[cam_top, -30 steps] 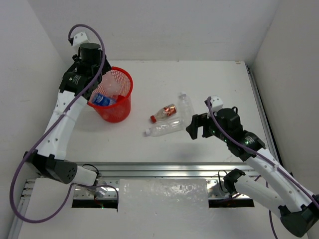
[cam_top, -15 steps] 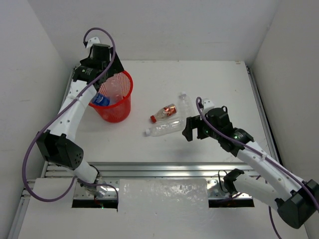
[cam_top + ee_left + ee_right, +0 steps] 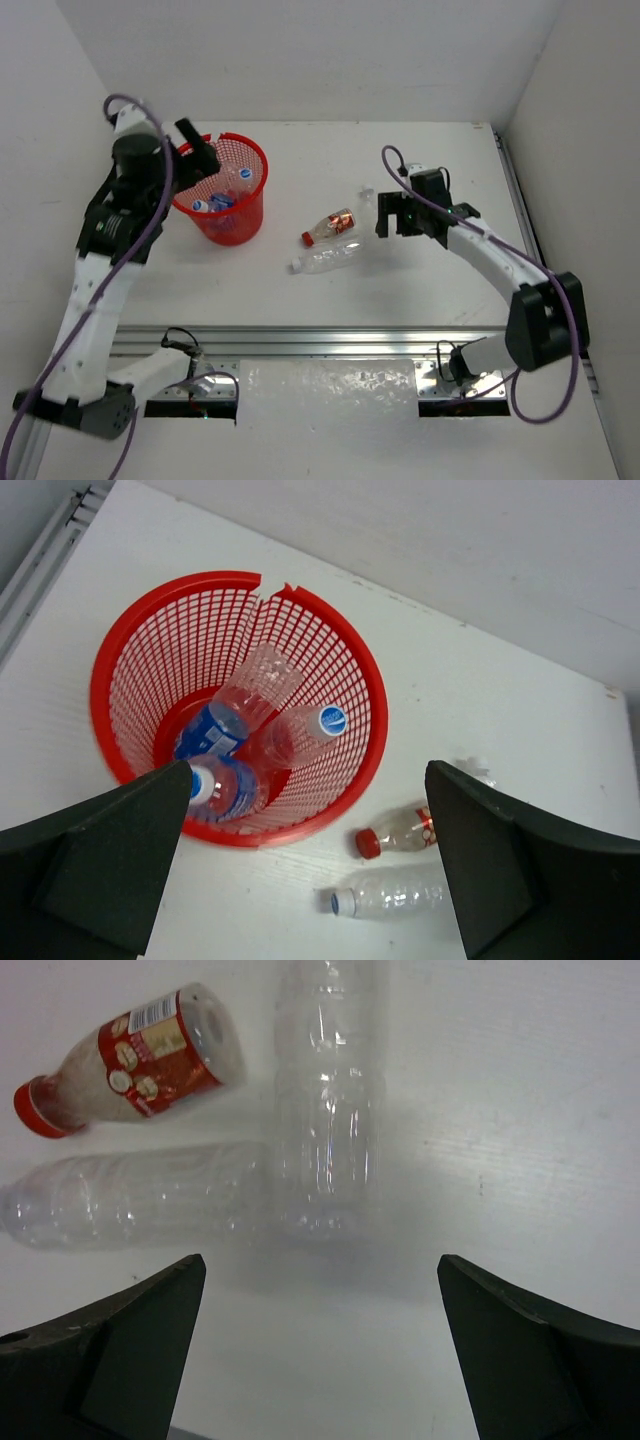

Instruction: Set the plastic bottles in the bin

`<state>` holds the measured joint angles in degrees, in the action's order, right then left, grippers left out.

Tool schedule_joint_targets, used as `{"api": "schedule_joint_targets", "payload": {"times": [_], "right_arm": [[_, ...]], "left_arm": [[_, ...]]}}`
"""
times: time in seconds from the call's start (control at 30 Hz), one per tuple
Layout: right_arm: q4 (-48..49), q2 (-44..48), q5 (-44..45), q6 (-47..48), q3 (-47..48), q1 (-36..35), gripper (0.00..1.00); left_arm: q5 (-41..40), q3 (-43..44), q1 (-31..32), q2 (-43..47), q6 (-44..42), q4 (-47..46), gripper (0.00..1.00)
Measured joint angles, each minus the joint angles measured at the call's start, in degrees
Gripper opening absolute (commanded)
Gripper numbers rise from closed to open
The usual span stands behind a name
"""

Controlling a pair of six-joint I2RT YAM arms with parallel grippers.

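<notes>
Inside the bin (image 3: 372, 695), three bottles (image 3: 240, 695) (two blue-labelled); left gripper (image 3: 305, 785) and right gripper (image 3: 320, 1270) wide, empty.

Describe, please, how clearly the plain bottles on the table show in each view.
Right wrist: the plain bottles are sharp but faint against the white table, shadows soft. Top external: small, washed out. Left wrist: one lies pale near the crisp bin.
</notes>
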<state>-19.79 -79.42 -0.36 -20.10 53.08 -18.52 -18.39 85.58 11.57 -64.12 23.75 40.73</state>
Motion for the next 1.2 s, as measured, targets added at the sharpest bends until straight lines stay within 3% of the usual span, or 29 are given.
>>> {"api": "schedule_joint_targets", "payload": {"times": [0.2, 0.33, 0.43, 0.57, 0.6, 0.67, 0.77, 0.87, 1.07, 1.2], "right_arm": [[-0.07, -15.89, 0.39, 3.50, 12.00, 0.13, 0.93], [-0.59, -24.22, 1.44, 4.39, 15.69, 0.11, 0.93], [-1.79, -28.39, 3.21, 5.14, 16.55, 0.20, 0.86], [-3.13, -30.91, 4.87, 5.40, 16.81, 1.09, 0.48], [-3.13, -30.80, 5.05, 5.27, 16.81, 1.62, 0.33], [-2.99, -29.86, 5.29, 5.14, 16.72, 2.93, 0.25], [-2.12, -24.90, 5.95, 4.70, 13.94, 4.20, 0.23], [-0.48, -12.26, 3.17, 4.46, 7.58, 4.02, 0.23], [15.19, 17.38, -27.32, -1.75, -5.01, 1.38, 0.23], [23.17, 23.71, -40.63, -5.03, -5.73, -5.27, 0.23]], "left_arm": [[2.93, -12.63, 0.00, 17.77, -1.03, 0.76, 1.00], [4.63, -15.61, 0.00, 19.34, -1.97, 1.66, 1.00], [6.27, -17.38, 0.00, 18.51, -2.78, 2.82, 1.00], [10.71, -17.75, 0.00, 16.68, -3.56, 2.69, 1.00], [12.70, -17.92, 0.00, 15.89, -3.76, 2.38, 1.00], [17.20, -18.14, 0.00, 14.53, -3.80, 1.44, 1.00], [26.16, -18.21, 0.07, 12.63, -3.50, -1.90, 1.00], [35.08, -18.25, 1.70, 11.06, -1.90, -7.32, 1.00], [46.73, -18.32, 12.92, 6.60, 2.16, -21.03, 1.00], [49.53, -18.32, 19.15, 3.37, 3.63, -27.50, 1.00]]}}
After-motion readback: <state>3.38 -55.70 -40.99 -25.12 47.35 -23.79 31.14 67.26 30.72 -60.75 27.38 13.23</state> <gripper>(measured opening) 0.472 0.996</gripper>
